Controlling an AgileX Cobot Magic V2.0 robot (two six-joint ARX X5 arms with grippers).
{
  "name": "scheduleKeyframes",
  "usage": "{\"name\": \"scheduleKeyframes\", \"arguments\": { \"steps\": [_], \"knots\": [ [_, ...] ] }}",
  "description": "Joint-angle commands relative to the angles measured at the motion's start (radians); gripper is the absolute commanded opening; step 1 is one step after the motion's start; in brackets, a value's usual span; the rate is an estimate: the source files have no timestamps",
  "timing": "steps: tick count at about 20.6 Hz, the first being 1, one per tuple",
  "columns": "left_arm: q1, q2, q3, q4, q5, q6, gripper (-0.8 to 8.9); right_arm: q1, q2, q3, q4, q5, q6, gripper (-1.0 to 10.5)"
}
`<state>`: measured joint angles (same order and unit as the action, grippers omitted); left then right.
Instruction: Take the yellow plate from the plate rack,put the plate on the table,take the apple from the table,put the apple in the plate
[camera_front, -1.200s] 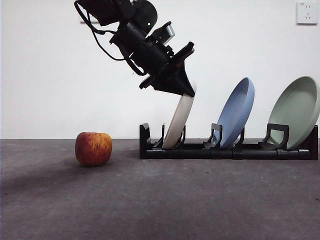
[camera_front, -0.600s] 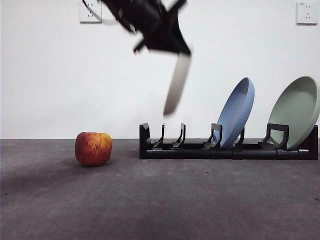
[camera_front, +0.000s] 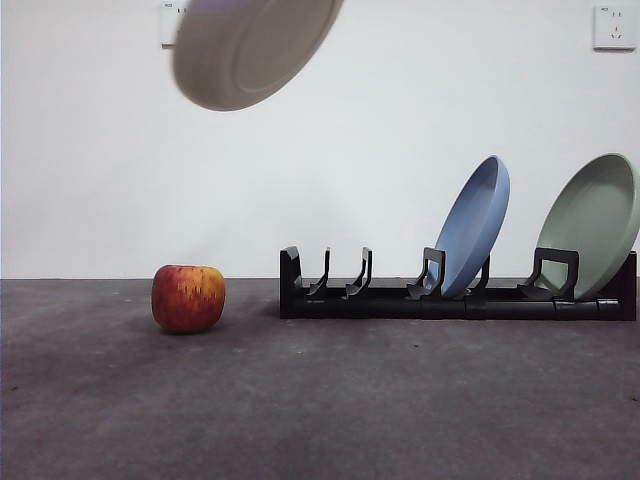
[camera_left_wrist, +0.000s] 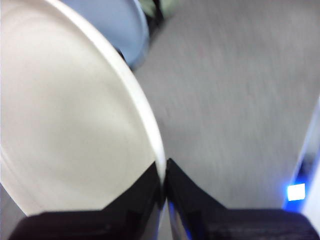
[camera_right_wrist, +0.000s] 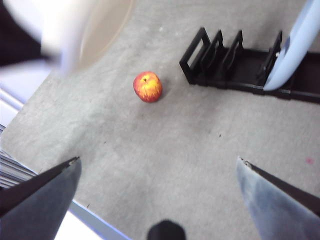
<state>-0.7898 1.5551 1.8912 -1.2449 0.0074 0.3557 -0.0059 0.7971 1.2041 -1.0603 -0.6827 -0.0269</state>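
Left gripper (camera_left_wrist: 164, 172): I read both jaws pinched onto the rim of the yellow plate (camera_front: 250, 45). In the front view the plate hangs high in the air, tilted, clear of the plate rack (camera_front: 455, 298) and above the space between the rack and the apple (camera_front: 188, 297). The left wrist view is blurred.

Right gripper (camera_right_wrist: 157, 167): I see its jaws spread wide, well above the table (camera_front: 320, 400), holding nothing.

The apple rests on the table, near the rack's left end but apart from it. The two slots nearest the apple stand vacant. A blue plate (camera_front: 472, 225) and a pale green plate (camera_front: 592, 225) lean in the slots further along.
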Motion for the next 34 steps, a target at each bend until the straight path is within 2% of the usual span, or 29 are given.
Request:
{"name": "scheduleKeyframes", "arguments": {
  "steps": [1,3,6,9,11,14,20,28,29,34],
  "knots": [
    [-0.114,0.032,-0.031,-0.068,-0.109,0.035,-0.05,0.001,-0.001,0.003,0.021,-0.015,-0.011,7.5],
    [-0.204,0.038,-0.124,-0.051,-0.182,0.013,-0.05,0.001,-0.001,0.003,0.024,-0.038,-0.011,7.5],
    [-0.287,0.038,-0.350,0.066,-0.248,-0.013,-0.05,0.001,-0.001,0.003,0.024,-0.040,-0.021,7.5],
    [-0.347,0.040,-0.563,0.241,-0.304,-0.014,-0.06,0.001,-0.001,0.003,0.024,-0.047,-0.023,7.5],
    [-0.387,0.053,-0.666,0.338,-0.381,-0.014,-0.06,0.001,-0.001,0.003,0.024,-0.047,-0.023,7.5],
    [-0.404,0.098,-0.761,0.459,-0.401,-0.014,-0.06,0.001,0.000,0.003,0.024,-0.047,-0.023,7.5],
    [-0.404,0.216,-0.776,0.486,-0.430,-0.016,-0.06,0.001,0.000,0.003,0.016,-0.047,-0.023,7.5],
    [-0.407,0.272,-0.776,0.506,-0.385,-0.099,0.03,0.001,0.000,0.003,0.016,-0.047,-0.026,7.5],
    [-0.408,0.268,-0.776,0.506,-0.374,-0.109,0.20,0.001,0.001,0.003,0.017,-0.047,-0.026,7.5],
    [-0.408,0.234,-0.776,0.496,-0.353,-0.136,2.60,0.001,0.012,0.003,0.016,-0.047,-0.026,7.5]
  ]
}}
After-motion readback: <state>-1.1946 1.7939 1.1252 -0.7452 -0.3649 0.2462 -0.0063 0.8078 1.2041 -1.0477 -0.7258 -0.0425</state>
